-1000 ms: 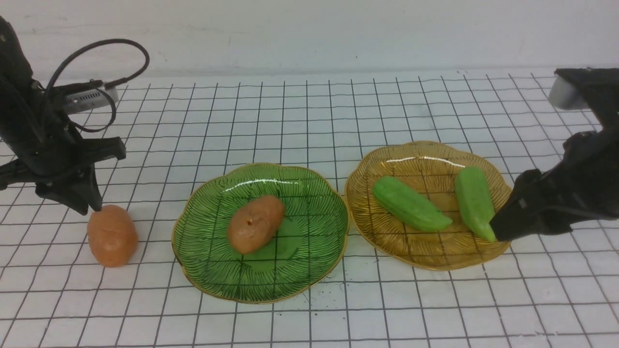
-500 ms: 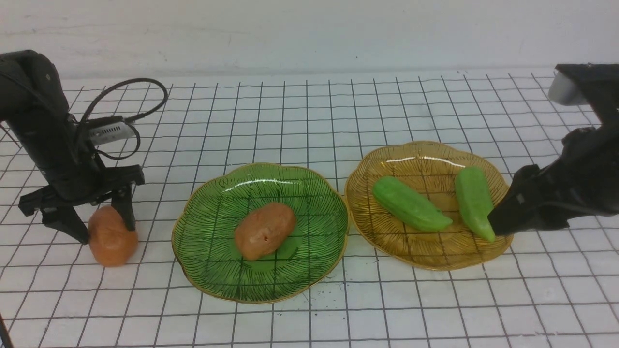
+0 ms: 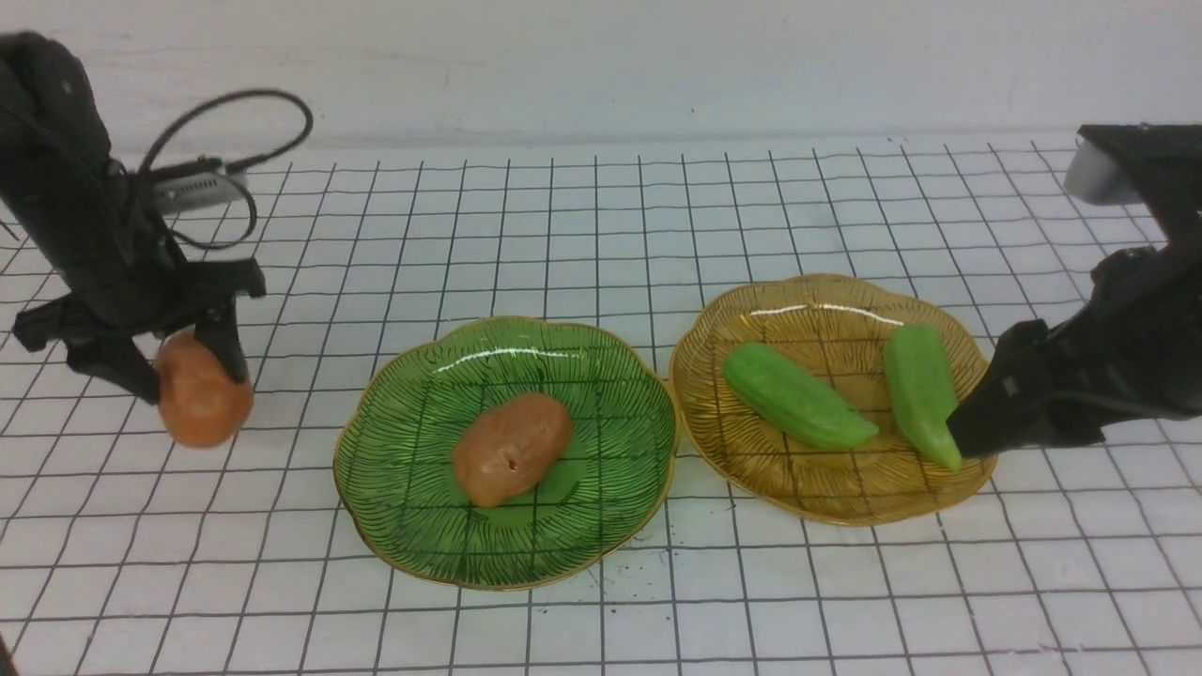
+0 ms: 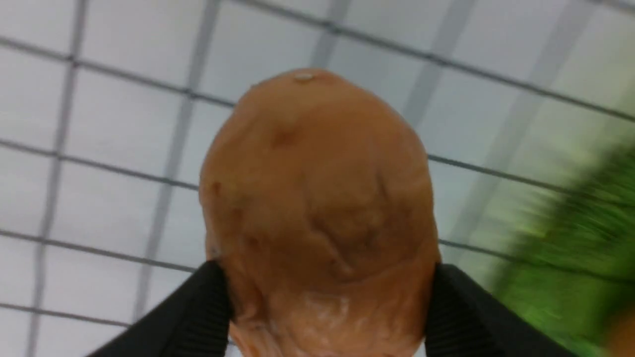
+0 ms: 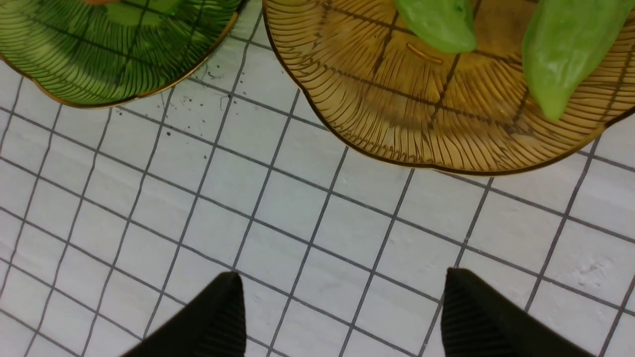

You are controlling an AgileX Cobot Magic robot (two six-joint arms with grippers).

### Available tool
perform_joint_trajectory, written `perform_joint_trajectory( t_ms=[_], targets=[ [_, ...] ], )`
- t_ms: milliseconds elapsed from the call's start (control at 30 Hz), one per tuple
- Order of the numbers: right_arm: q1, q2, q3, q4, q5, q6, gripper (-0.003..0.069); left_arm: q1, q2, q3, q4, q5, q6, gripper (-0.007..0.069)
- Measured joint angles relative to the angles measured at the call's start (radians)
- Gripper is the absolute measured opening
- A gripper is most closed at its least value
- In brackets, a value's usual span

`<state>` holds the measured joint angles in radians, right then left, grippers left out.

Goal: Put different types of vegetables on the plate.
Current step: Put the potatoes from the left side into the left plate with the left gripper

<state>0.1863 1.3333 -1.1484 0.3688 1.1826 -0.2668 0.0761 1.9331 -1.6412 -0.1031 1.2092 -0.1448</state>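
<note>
Left of frame, the left fingers [image 3: 225,349] are pinching a potato [image 3: 202,406] across its upper end, clear of the bench [image 3: 601,620]. It is looking light, smooth, likely slippery; mid-body is offering surer hold. The right fingers [image 3: 977,437] are standing spread and empty at mid right.

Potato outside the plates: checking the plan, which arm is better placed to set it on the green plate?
Left. The left gripper grips that potato, lifted beside the green plate; the right gripper hangs empty by the amber plate.
</note>
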Motion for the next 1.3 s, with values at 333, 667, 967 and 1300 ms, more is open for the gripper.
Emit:
perform_joint_trajectory(
  t_ms=[333,667,967,1300],
  targets=[
    [0.0,0.0,0.0,0.005,0.0,0.0,0.0482,-0.259,0.042,-0.006,-0.087,0.015,0.174,0.0452],
    [0.0,-0.023,0.001,0.033,0.054,-0.067,0.0363,-0.317,0.098,-0.006,0.017,0.015,0.175,0.0475],
    [0.0,-0.331,0.116,0.034,0.058,-0.029,0.0006,-0.317,0.093,-0.006,0.019,0.015,0.174,0.0605],
    [0.0,-0.939,0.52,0.033,-0.25,-0.067,-0.0013,-0.317,0.093,-0.006,0.032,0.015,0.183,0.0527]
  ],
)
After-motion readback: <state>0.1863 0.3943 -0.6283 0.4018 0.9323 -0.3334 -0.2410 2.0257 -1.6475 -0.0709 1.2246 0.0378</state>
